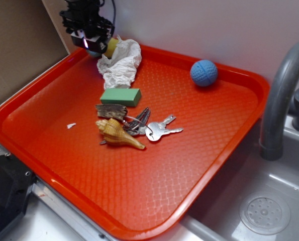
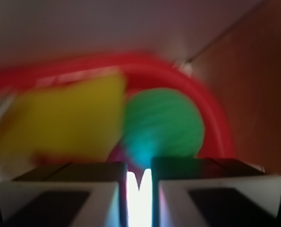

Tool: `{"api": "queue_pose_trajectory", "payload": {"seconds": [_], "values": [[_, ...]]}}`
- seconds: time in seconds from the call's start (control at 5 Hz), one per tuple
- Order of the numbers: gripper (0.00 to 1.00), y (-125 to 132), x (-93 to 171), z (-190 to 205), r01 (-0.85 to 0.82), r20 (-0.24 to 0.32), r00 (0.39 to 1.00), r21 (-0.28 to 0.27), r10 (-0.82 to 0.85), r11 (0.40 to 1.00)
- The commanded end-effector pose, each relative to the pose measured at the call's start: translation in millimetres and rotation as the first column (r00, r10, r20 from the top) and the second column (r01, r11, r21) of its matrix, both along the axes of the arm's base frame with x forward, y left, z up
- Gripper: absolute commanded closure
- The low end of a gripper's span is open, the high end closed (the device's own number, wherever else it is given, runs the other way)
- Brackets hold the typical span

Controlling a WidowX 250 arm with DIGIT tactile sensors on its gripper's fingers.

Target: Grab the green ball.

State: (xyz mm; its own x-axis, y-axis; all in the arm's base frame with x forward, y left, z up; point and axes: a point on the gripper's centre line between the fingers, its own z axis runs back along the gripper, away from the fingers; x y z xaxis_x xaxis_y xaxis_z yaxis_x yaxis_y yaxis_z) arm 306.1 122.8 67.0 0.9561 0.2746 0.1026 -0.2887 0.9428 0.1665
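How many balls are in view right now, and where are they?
2. The blue ball sits at the tray's far right side. The green ball lies in the far left corner just ahead of the gripper, beside a yellow object.

A: What does the robot look like?
B: Its gripper (image 1: 91, 44) is black and blocky, with cables at the top and a small glowing light underneath.
A: And up close?
B: Two dark fingers (image 2: 69, 189) with pale edges

My gripper (image 1: 92, 46) sits at the tray's (image 1: 199, 191) far-left corner, the ball (image 2: 163, 124) directly ahead, the cloth (image 1: 121, 63) just right; the keys (image 1: 152, 128) lie mid-tray.
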Motion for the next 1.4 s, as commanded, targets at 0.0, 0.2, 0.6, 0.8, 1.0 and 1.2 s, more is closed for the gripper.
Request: {"api": "queue_pose_trajectory", "payload": {"seconds": [0.0, 0.2, 0.6, 0.8, 1.0, 1.2], "values": [[1.0, -30, -34, 55, 0.016, 0.071, 0.997, -0.063, -0.011, 0.998], [1.0, -36, -37, 53, 0.015, 0.051, 0.999, -0.049, -0.013, 0.999], [0.0, -24, -31, 46, -0.22, 0.128, 0.966, -0.06, 0.226, 0.974], [0.0, -2, -19, 42, -0.409, 0.15, 0.894, -0.107, 0.422, 0.906], [0.0, 7, -13, 33, -0.618, 0.129, 0.759, -0.164, 0.638, 0.769], [0.0, 7, -8, 24, -0.696, 0.079, 0.692, -0.191, 0.718, 0.692]]}}
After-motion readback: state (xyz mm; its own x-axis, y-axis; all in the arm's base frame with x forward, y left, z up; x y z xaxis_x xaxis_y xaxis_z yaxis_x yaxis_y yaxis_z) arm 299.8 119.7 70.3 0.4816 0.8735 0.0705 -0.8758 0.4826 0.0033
